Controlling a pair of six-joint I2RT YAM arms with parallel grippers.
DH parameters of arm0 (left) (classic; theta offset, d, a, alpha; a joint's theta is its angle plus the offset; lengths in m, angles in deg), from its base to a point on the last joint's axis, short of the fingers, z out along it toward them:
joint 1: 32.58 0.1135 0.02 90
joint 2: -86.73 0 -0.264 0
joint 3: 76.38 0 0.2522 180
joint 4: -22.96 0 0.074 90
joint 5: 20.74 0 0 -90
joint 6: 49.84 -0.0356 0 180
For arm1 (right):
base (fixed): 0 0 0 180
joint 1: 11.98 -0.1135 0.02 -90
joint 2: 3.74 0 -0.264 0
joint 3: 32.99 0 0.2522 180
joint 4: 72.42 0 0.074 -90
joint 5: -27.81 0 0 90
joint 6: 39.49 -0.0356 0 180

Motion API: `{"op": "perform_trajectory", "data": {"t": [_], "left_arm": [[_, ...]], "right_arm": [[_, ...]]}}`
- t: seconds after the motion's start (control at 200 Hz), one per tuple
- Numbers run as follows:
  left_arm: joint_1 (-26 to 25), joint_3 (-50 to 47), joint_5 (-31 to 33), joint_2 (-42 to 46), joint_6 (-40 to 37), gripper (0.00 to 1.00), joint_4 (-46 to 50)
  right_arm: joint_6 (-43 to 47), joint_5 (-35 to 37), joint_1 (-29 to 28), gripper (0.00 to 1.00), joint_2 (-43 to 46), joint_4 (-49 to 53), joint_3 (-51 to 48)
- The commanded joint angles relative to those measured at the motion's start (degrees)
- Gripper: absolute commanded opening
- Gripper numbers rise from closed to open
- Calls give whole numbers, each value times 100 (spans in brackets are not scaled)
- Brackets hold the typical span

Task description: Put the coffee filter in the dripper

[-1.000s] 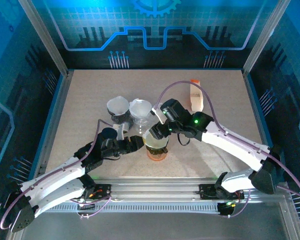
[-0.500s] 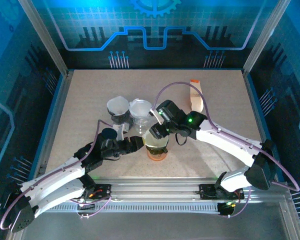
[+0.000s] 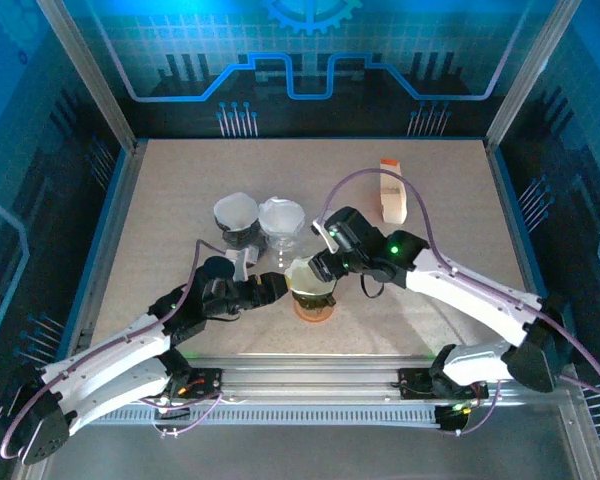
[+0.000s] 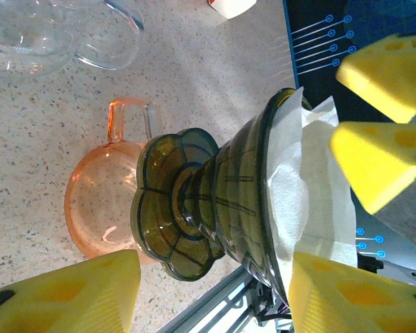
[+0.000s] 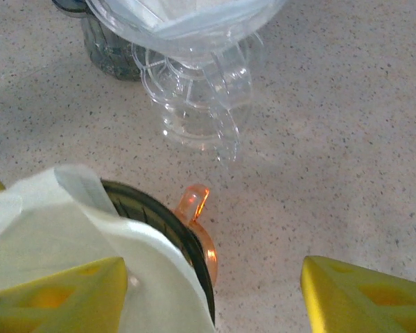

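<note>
Left of centre in the top view, the left gripper [image 3: 273,287] is sitting with fingers spread either side of the dripper [image 3: 313,297]; I cannot tell if they are touching it. The dripper is standing on an orange cup [image 4: 97,208], with the filter [image 3: 307,272] already lying in its mouth. Just right, the right gripper [image 3: 322,266] is hovering spread-fingered directly over the filter, so it looks better placed to press it down.

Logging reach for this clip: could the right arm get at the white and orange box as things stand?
Probably yes: the box stands alone on bare table beyond the open right tool, nothing between them.
</note>
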Motion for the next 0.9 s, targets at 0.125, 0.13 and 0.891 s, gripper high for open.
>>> {"op": "perform_trajectory", "data": {"t": [0.125, 0.13, 0.891], "left_arm": [[22, -50, -74, -3, 2, 59, -58], [21, -48, -71, -5, -1, 59, -60], [28, 152, -94, 276, -66, 71, 30]], "right_arm": [[-342, 94, -9, 64, 505, 153, -508], [-343, 94, -10, 64, 512, 154, -518], [-345, 125, -38, 72, 1126, -117, -670]]}}
